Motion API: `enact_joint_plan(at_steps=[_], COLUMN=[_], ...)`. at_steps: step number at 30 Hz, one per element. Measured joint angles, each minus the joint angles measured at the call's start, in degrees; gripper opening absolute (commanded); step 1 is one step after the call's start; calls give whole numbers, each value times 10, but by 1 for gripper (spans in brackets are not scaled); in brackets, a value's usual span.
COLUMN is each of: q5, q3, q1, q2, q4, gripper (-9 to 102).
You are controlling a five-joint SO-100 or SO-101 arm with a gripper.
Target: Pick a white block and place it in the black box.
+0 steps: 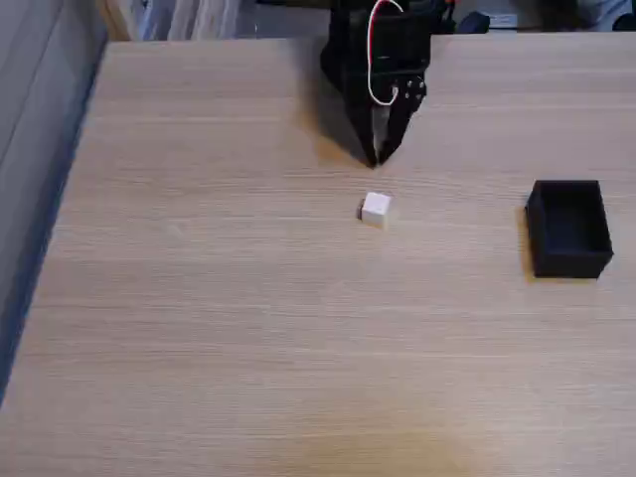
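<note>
**Robot arm poised behind white block on wooden table**

In the fixed view, the black gripper (378,157) points down toward the table (248,328), its jaws drawn together to a narrow point with only a sliver of a gap higher up between them; they hold nothing. The tips sit just above or on the wood, and the picture does not settle which. Above them the arm's black body rises toward the top edge of the picture, with a red wire and a white wire (376,70) looping down its front. No label or writing can be read on the arm or on anything else in the scene.

The white block (376,209) rests on the table just in front of the jaw tips, near them but apart, with one flat face roughly toward the camera. It casts a small shadow on its left side.

The black box (568,228) stands well apart to the right in this view, near the picture's right edge, open at the top. Its inside is dark and shows no contents.

The table is pale wood with fine grain, and a grey surface (40,119) runs along its left edge.
</note>
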Motion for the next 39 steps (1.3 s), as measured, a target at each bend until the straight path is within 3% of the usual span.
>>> enact_joint_plan(at_steps=[39], q5=[-15], q3=[0], q1=[0], q2=[0], q4=[-2], gripper=[0])
